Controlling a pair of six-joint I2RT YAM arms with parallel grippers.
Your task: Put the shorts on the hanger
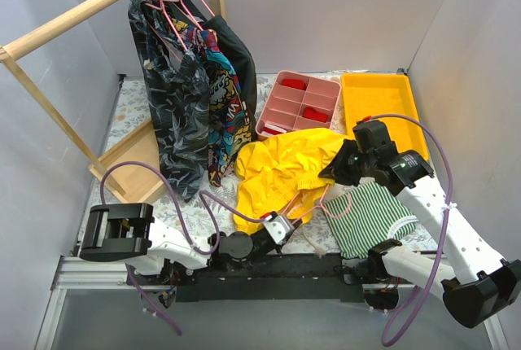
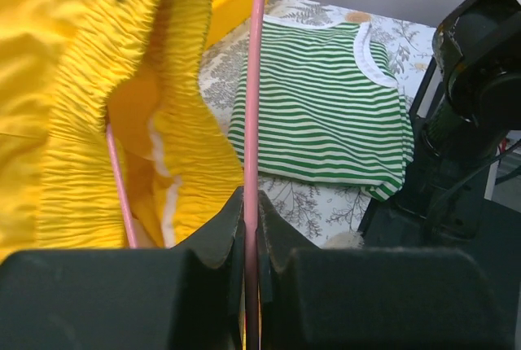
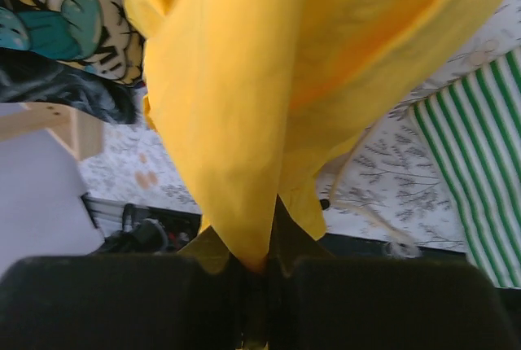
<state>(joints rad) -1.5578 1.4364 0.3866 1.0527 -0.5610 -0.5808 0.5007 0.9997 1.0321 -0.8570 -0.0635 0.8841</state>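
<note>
The yellow shorts (image 1: 281, 171) lie bunched in the middle of the table, lifted at their right edge. The pink wire hanger (image 1: 330, 201) lies low in front of them, one arm inside the gathered waistband (image 2: 81, 114). My left gripper (image 1: 281, 224) is shut on the hanger's wire (image 2: 252, 106) at the shorts' near edge. My right gripper (image 1: 335, 168) is shut on a fold of the shorts (image 3: 236, 122) and holds it above the table. The pale drawstring (image 3: 358, 203) hangs down.
A green-and-white striped cloth (image 1: 370, 216) lies right of the shorts, under my right arm. A pink divided tray (image 1: 297, 104) and a yellow bin (image 1: 383, 106) stand behind. Dark patterned garments (image 1: 191, 81) hang on pink hangers from a wooden rail (image 1: 81, 12) at the back left.
</note>
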